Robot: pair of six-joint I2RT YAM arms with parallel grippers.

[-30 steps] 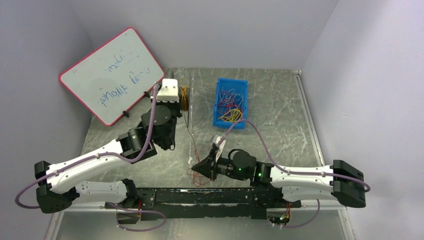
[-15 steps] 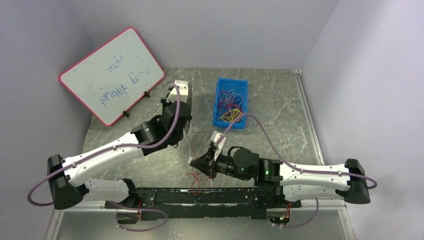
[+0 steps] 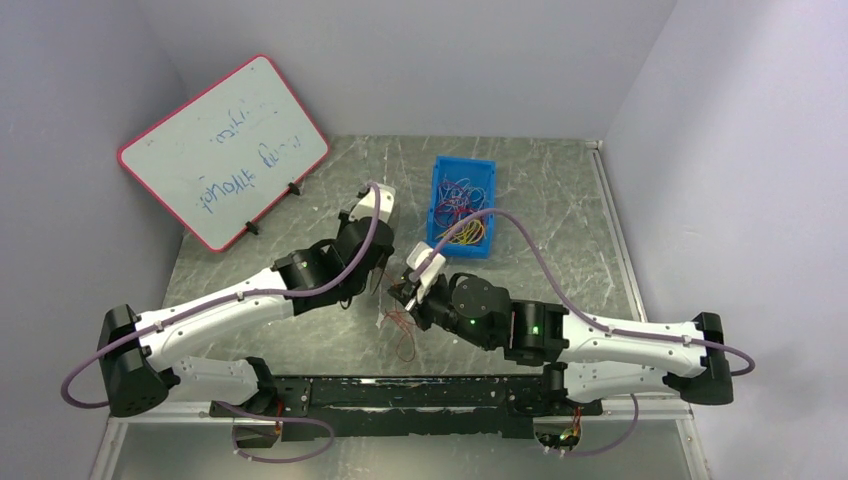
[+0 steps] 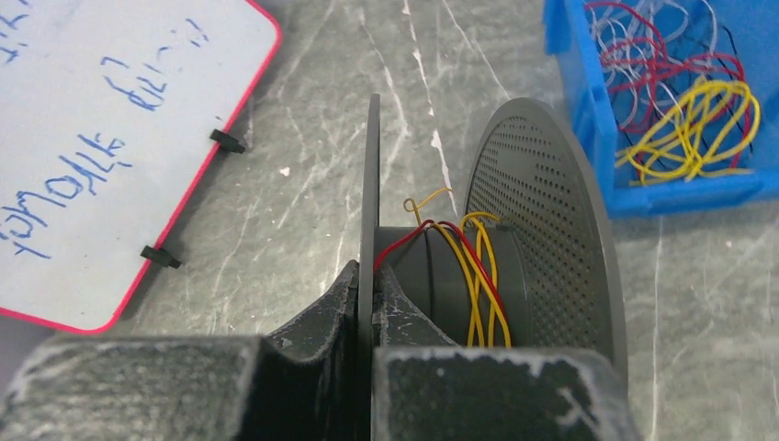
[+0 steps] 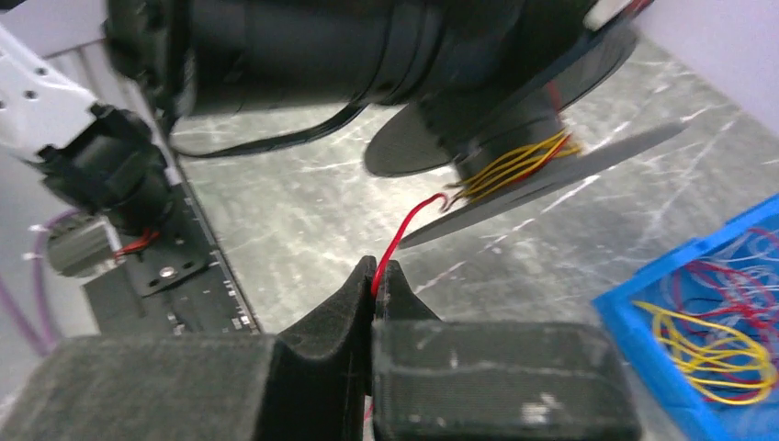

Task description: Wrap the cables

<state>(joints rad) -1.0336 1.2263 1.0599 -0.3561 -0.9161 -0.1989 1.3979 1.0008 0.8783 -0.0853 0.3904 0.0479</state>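
Left gripper [image 4: 370,276]: closed tight on the thin solid flange of a dark grey spool [image 4: 551,230]; the flange edge is pinched between the two pads.
Right gripper [image 5: 375,276]: closed on a red cable [image 5: 404,228], which is nipped at the very tips, just below the spool.
Grippers counted: two, both with something held.
Spool: one, carried clear of the table [image 3: 560,200], with two flanges, one solid and one perforated with small holes.
Red cable: one strand, led from the right fingertips up to the spool's hub and laid across the winding; a slack tail of it [image 3: 400,335] is seen on the table below the spool in the overhead view.
Yellow cable [image 4: 478,276]: several turns wound on the hub between the two flanges, with one short curled end standing up from the hub.
Blue bin [image 4: 592,138]: one, set beyond the spool on its right; loose cables [image 4: 684,129] are heaped inside, in red, yellow and pale purple-white, too tangled to be counted.
Whiteboard [image 3: 225,150]: one, red-framed, propped to the left of the spool, with two black clips on its lower edge.
Writing: blue handwriting on the whiteboard, seen upside down and not readable; no brand or label can be made out on the spool or the bin.
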